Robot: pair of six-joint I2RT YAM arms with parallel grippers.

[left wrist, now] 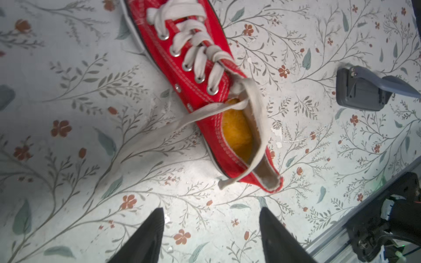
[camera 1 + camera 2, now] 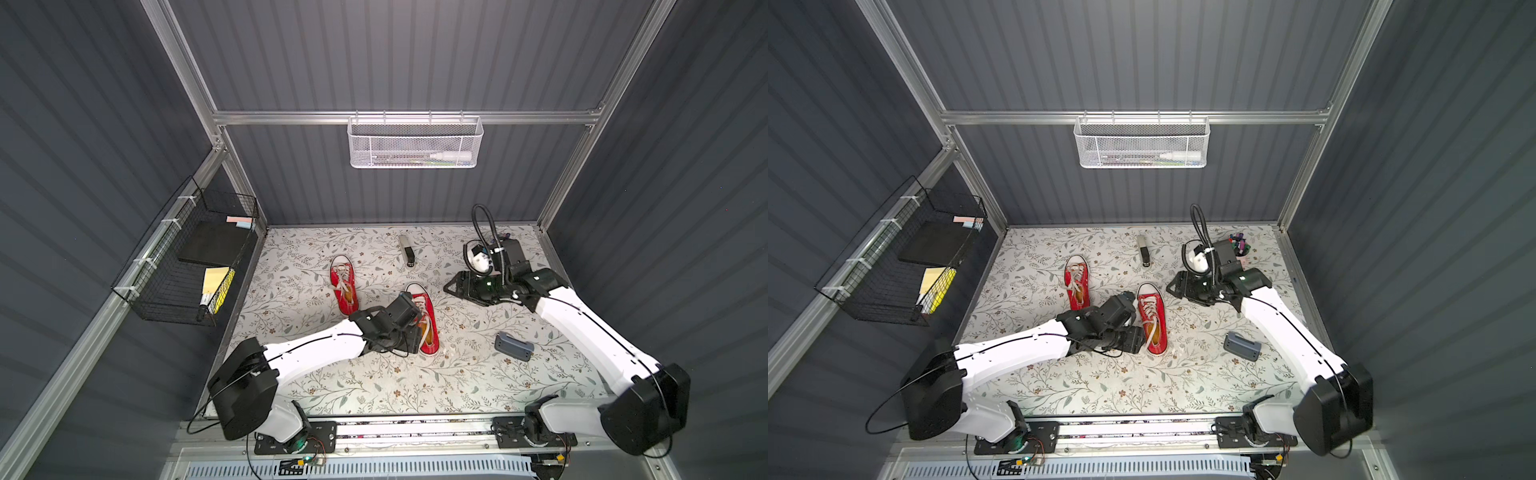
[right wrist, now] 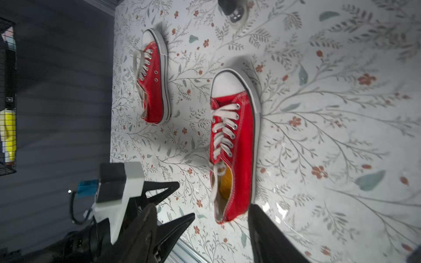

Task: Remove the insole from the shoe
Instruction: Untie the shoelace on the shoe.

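Observation:
Two red shoes with white laces lie on the floral table. In the nearer shoe [image 2: 428, 328] [image 2: 1152, 320] [image 1: 200, 75] [image 3: 237, 141] a yellow-orange insole [image 1: 237, 134] [image 3: 226, 182] shows through the heel opening. The farther shoe [image 2: 344, 284] [image 2: 1077, 282] [image 3: 155, 79] lies to its left. My left gripper [image 1: 210, 209] [image 2: 1133, 338] [image 3: 185, 199] hangs open and empty just left of the nearer shoe's heel, not touching it. My right gripper [image 3: 202, 206] [image 2: 449, 287] [image 2: 1170, 286] stands open and empty, right of that shoe's toe.
A grey clip-like device [image 2: 513, 347] [image 1: 360, 91] lies right of the nearer shoe. A stapler-like item [image 2: 406, 249] lies at the back. A white and black camera with a cable [image 2: 480, 259] is mounted on my right arm. A black wire basket [image 2: 187, 257] hangs on the left wall.

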